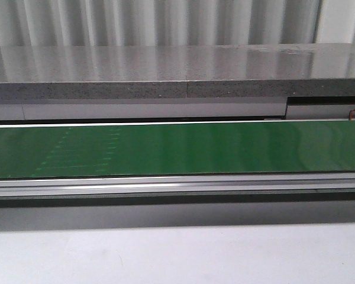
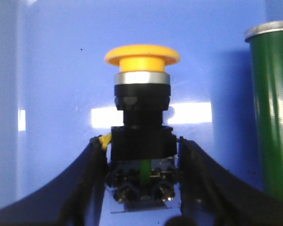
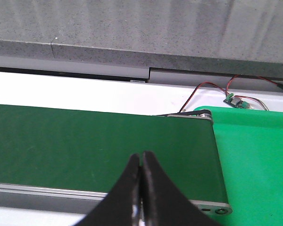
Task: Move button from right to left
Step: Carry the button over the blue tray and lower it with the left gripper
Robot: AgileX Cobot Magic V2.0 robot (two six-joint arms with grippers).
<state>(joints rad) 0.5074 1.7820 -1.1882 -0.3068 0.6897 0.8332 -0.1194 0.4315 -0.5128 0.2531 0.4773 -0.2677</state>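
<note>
The left gripper [image 2: 141, 155] holds the button [image 2: 142, 117] by its dark body over a blue surface [image 2: 52, 94], the right gripper [image 3: 141, 188] is pinched closed and empty, and a loose hold could let it tip out.

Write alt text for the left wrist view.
The left gripper is closed on the body of the button, which stands upright with its yellow mushroom cap on top, against a blue surface. A green cylinder with a metal rim stands beside it.
</note>
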